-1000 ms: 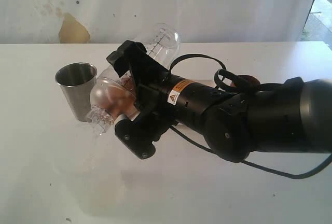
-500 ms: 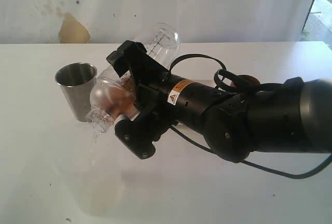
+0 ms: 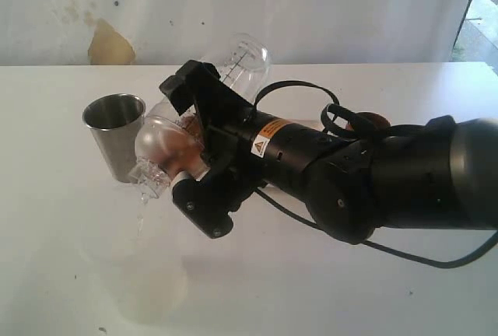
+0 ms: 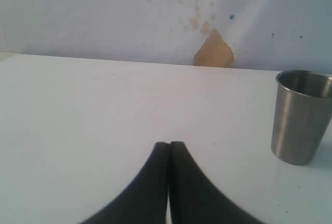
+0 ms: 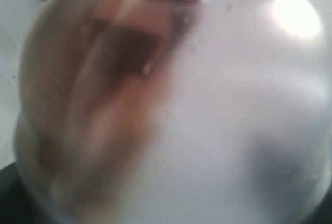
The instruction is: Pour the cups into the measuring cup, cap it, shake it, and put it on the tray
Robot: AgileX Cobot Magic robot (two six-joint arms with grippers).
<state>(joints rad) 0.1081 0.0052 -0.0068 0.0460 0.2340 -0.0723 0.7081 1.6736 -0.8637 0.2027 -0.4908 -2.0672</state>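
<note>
Exterior view shows the right gripper [image 3: 191,148], jaws spread wide, clamped round the middle of the measuring cup [image 3: 238,59], tilted mouth-down just beside the steel cup [image 3: 117,135]; its plastic looks light, slick and squeezable, so grip mid-body, gently.

Steel tumbler [image 3: 114,135] standing on the worktop [image 3: 54,219] toward its back left, measuring cup [image 3: 241,60] tilted above the worktop just right of the tumbler, held in the right gripper [image 3: 193,149], translucent cup [image 3: 140,297] before them near the front edge, wooden cup [image 3: 379,120] mostly hidden behind the arm
</note>
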